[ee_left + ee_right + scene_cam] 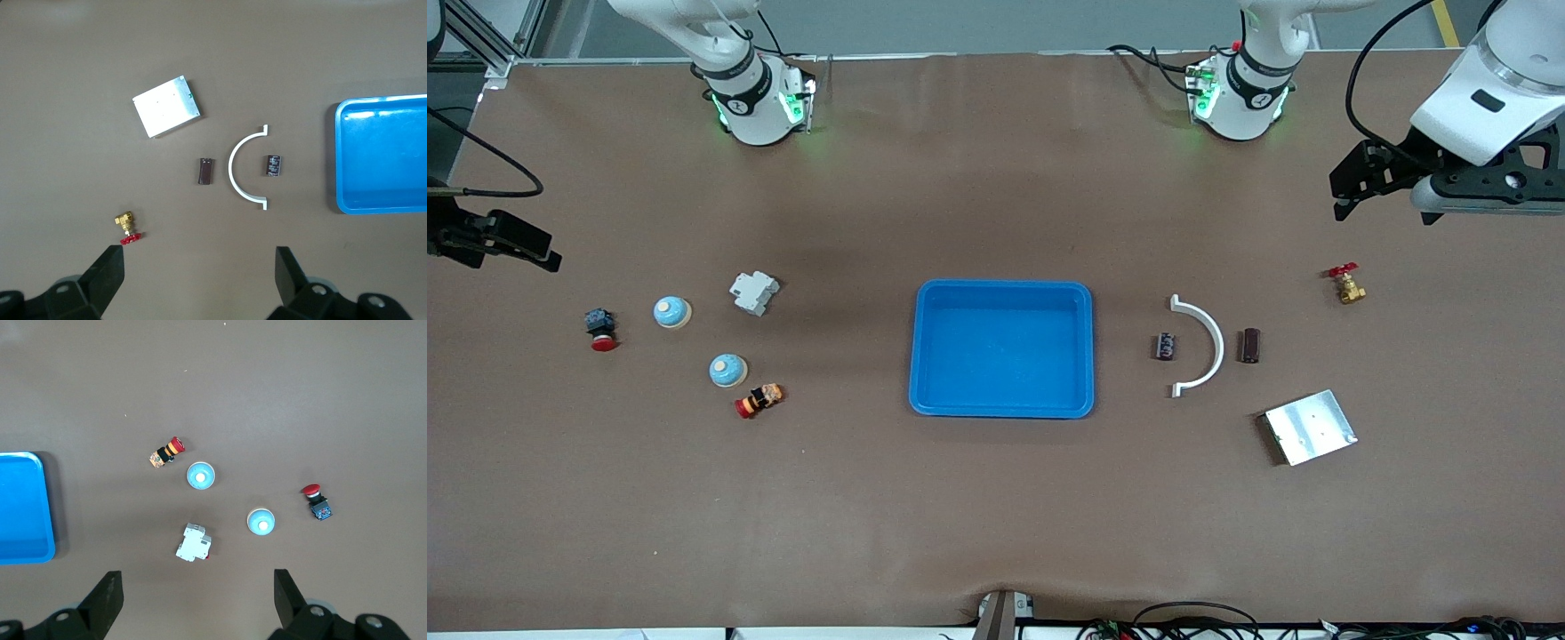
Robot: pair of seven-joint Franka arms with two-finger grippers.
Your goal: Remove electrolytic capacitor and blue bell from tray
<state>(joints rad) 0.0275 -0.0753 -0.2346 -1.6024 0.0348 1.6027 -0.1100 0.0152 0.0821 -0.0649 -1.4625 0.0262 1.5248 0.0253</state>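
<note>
Both arms wait at the tabletop (996,516) ends: left end effector (199,273) and right end effector (197,595) hang wide open, holding nothing. The blue tray (925,391) sits mid-table with nothing in it, bare brown surface all around.

Blue tray (925,391) apparently empty, mid-table.

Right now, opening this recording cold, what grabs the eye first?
The empty bright blue plastic tray at the table's middle stands out most. Two pale blue dome bells sit toward the right arm's end, a white curved half-ring toward the left arm's. The left gripper and right gripper hover open.
</note>
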